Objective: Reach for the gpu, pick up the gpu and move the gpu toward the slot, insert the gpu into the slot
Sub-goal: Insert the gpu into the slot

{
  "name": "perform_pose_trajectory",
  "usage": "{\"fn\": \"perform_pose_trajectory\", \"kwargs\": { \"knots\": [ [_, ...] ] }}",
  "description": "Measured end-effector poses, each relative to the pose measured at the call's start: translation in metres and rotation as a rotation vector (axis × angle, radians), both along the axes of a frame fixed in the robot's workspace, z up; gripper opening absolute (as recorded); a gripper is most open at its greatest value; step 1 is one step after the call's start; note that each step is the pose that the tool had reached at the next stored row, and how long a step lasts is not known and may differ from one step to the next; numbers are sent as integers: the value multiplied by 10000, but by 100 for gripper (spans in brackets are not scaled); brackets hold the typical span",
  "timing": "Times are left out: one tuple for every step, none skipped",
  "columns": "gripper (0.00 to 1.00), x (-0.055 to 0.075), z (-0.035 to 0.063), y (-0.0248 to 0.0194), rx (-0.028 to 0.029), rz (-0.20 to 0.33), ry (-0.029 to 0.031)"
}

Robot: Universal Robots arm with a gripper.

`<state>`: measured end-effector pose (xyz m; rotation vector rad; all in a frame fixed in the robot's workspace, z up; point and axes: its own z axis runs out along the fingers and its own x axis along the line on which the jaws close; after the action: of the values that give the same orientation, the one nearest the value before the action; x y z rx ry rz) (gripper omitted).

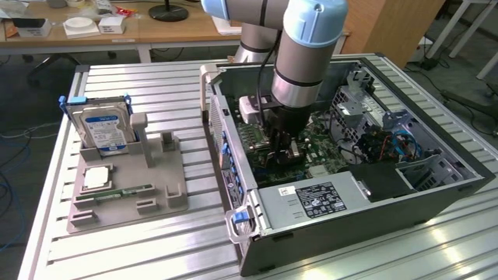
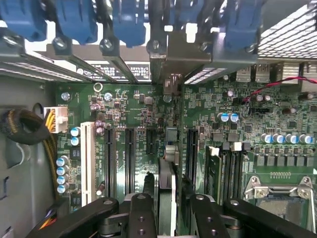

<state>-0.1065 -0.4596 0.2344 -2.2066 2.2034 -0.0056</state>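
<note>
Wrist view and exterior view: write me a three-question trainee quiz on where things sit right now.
1. True or false: the gripper is shut on the gpu above the motherboard.
2. Where is the hard drive? A) inside the computer case; B) standing upright in the grey tray; C) lying flat on the wooden desk.
3. Fill in: the green memory stick lies on the grey ____, at the exterior view's left of the computer case.

Key: 1 true; 2 B; 3 tray.
</note>
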Motion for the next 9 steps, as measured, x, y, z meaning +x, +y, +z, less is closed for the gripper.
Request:
{"fn": "perform_pose_trajectory", "kwargs": {
  "knots": [
    [34,0,24,0,-1,0,-1],
    [34,0,51,0,0,1,-4],
    [34,0,78,0,0,1,-5],
    [34,0,106,0,0,1,-6],
    [34,0,133,0,0,1,-8],
    [34,0,160,0,0,1,-10],
    [34,0,189,0,-1,0,-11],
    [34,0,217,0,-1,1,-13],
    [34,0,244,0,0,1,-17]
  ]
}}
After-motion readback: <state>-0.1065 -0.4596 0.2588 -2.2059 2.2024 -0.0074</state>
